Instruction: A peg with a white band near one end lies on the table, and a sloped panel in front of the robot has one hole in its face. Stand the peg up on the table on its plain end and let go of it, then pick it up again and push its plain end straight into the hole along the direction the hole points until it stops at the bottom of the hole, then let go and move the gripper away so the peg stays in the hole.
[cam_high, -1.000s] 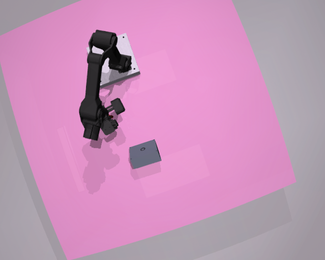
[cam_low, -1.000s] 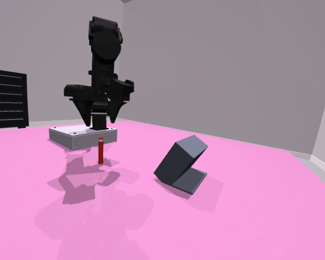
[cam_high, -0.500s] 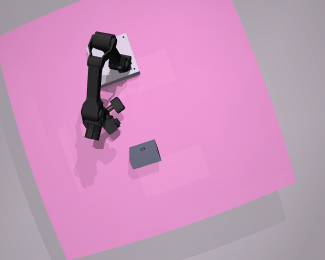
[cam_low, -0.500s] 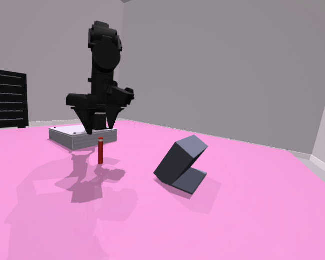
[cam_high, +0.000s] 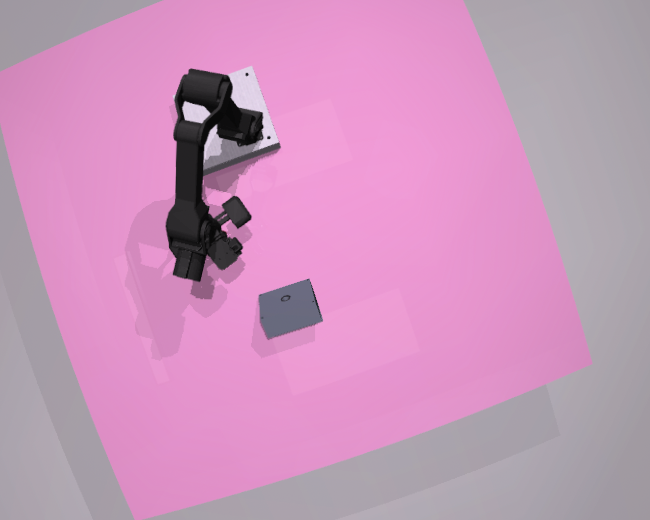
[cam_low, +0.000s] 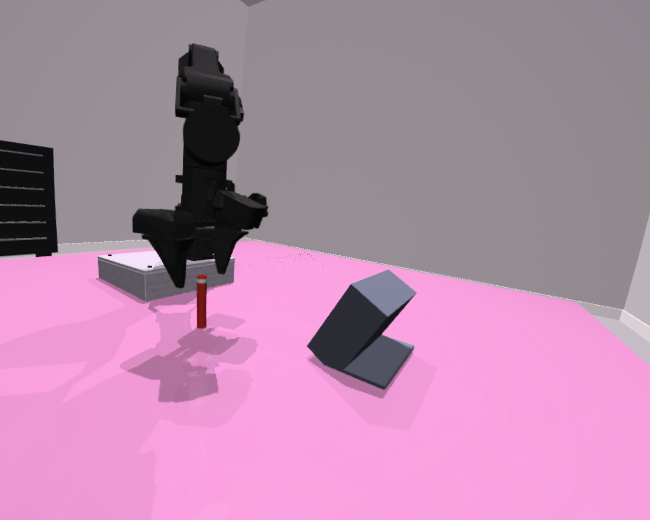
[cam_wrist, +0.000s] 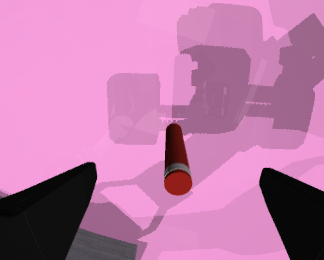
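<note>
The red peg (cam_low: 201, 304) (cam_wrist: 176, 150) stands upright on the table, its white-banded end on top. It is hidden by the arm in the top view. My gripper (cam_low: 200, 279) (cam_wrist: 180, 174) is open and points down above the peg. In the exterior view the fingertips are about level with the peg's top; in the wrist view the peg shows between the two fingers, touching neither. The grey sloped panel (cam_high: 292, 311) (cam_low: 346, 325) stands apart from the peg. Its hole (cam_high: 285, 298) shows in the upper part of its face in the top view and is hidden in the exterior view.
The arm's metal base plate (cam_high: 250, 94) (cam_low: 145, 281) lies behind the peg, and its edge (cam_wrist: 105, 245) shows at the bottom of the wrist view. The pink table (cam_high: 433, 216) (cam_low: 487, 433) carries the arm's shadows around the peg. A black slatted cabinet (cam_low: 27, 200) stands in the background.
</note>
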